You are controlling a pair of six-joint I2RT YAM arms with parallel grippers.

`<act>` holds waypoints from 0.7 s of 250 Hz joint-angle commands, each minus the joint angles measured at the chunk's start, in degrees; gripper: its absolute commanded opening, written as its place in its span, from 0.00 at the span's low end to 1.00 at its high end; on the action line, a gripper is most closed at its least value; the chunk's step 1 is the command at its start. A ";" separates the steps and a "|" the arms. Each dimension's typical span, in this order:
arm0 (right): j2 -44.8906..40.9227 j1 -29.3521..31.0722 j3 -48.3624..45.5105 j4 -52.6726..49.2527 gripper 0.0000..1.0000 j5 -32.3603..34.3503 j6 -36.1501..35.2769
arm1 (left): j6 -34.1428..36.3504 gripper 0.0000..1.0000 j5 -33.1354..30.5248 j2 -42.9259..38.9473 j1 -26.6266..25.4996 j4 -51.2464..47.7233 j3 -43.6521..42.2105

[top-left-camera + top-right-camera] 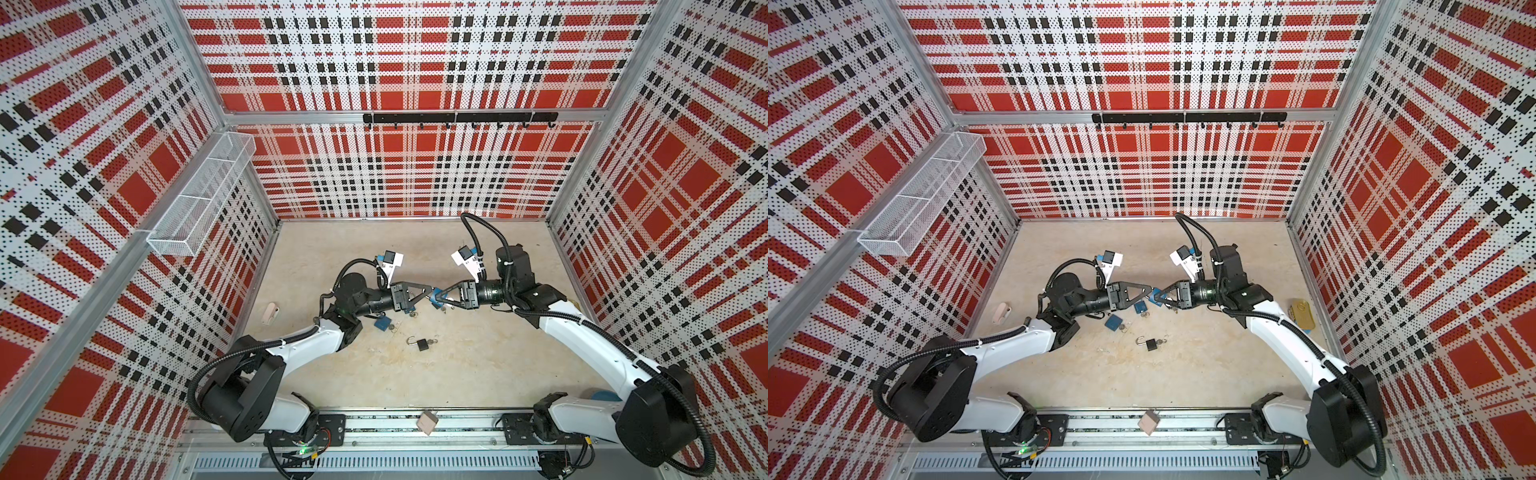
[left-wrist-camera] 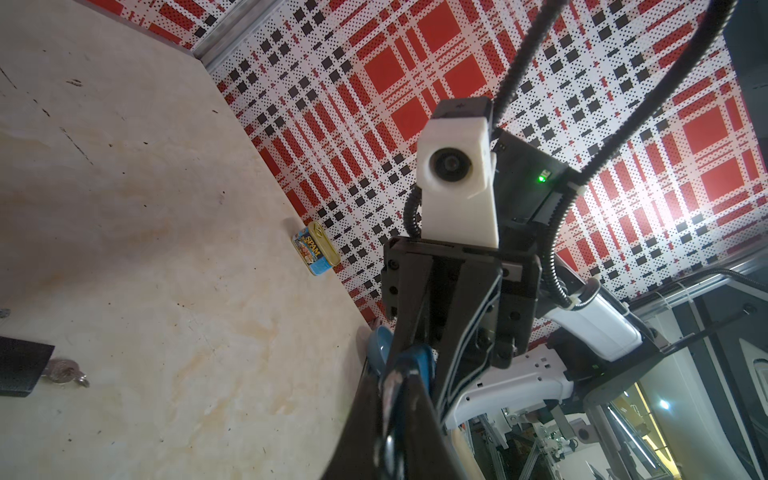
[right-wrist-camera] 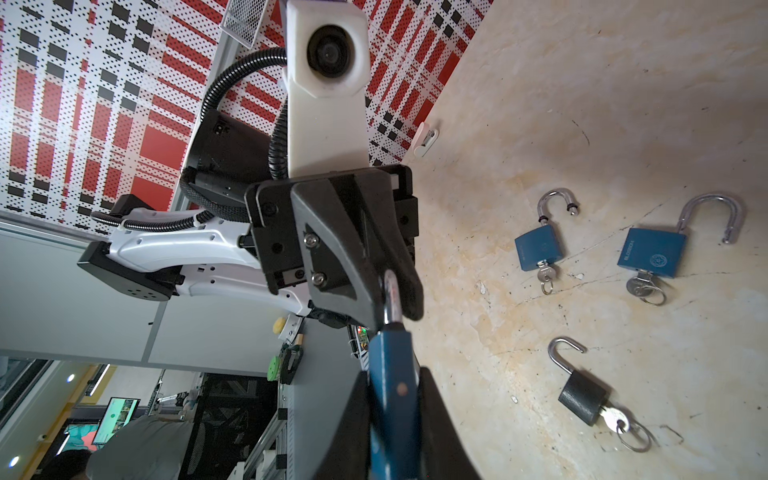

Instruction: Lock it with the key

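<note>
A blue padlock [image 1: 436,298] [image 1: 1158,296] hangs above the middle of the floor, held between both arms. My right gripper [image 1: 437,296] [image 3: 392,374] is shut on its blue body [image 3: 392,386]. My left gripper [image 1: 430,289] [image 2: 397,374] is shut on its silver shackle [image 3: 390,297], which runs between the dark fingers [image 2: 365,415]. A small key [image 1: 444,308] shows just under the right gripper; I cannot tell whether it sits in the held lock. Both wrist views hide the held lock's keyhole.
Three padlocks lie on the floor with shackles open and keys in them: a small blue one [image 3: 538,249], a larger blue one [image 3: 651,253] [image 1: 382,323] and a black one [image 3: 582,401] [image 1: 422,344]. A Spam can [image 2: 316,249] stands by the right wall, a beige clip [image 1: 271,312] by the left.
</note>
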 commanded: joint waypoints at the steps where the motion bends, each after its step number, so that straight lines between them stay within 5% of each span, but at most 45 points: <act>1: -1.41 -0.19 1.01 12.21 0.16 4.65 -2.22 | -1.06 0.00 6.28 0.84 -0.21 -2.86 -1.64; 15: -1.64 -0.19 0.46 13.07 0.28 4.35 -0.25 | -0.71 0.00 6.92 0.77 0.39 -3.22 -1.39; 61: -3.00 -0.96 -2.12 16.04 0.42 3.15 2.33 | 1.65 0.00 9.39 0.63 2.60 -6.82 0.46; 175: -6.92 -3.94 -11.48 21.23 0.43 0.23 7.39 | 6.87 0.00 14.03 -0.59 5.70 -17.58 7.26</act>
